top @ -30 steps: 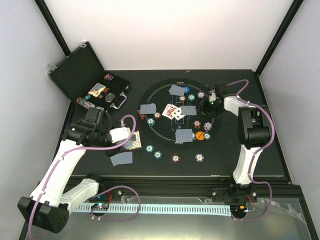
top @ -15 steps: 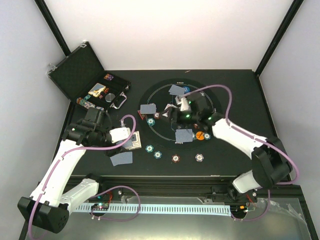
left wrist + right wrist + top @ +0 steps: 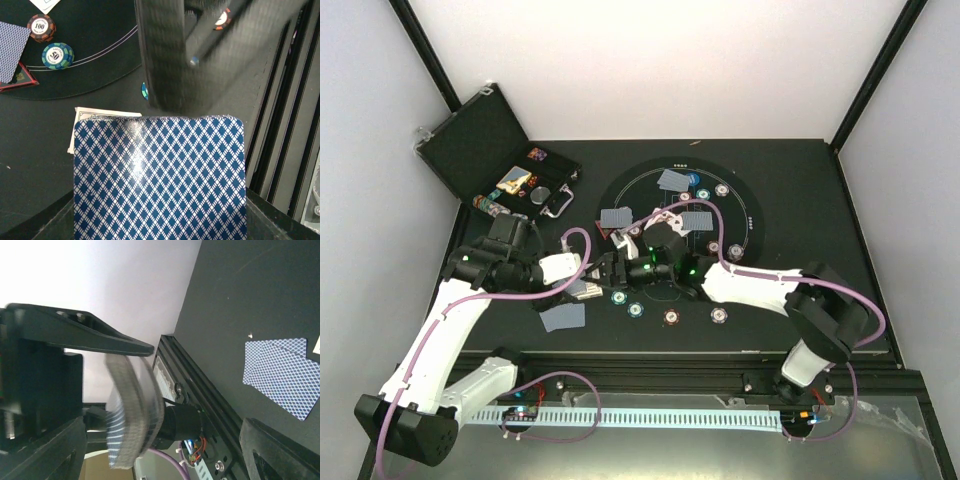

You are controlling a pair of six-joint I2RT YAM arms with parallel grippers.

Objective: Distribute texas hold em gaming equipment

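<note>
- The left pincer [image 3: 578, 286] is pressed together on a deck of playing cards [image 3: 160, 175]. The deck's blue diamond-patterned back faces the left wrist camera, above the bench [image 3: 800, 300] just off the near-left edge of the round mat [image 3: 638, 193].
- The right arm stretches across the mat, and the right pincer [image 3: 610, 270] is just beside the deck with its fingers spread wide. The right wrist view shows the deck between them, blurred, and I cannot tell whether either finger touches it.
- A pale printed slip [image 3: 102, 115], possibly a banknote, lies on the bench under the deck's far edge.
- Overlapping face-down cards lie on the bench near the left arm.
- Two teal chips [image 3: 636, 308], a brown-red chip [image 3: 671, 317] and a white-grey chip [image 3: 719, 316] sit on the bench just off the mat's near edge.
- More face-down cards [image 3: 672, 180] and chips are spread over the mat, and a red triangle marker [image 3: 17, 80] pokes out from under one card at its left side.
- The black case [image 3: 485, 135] stands open at the far left.
</note>
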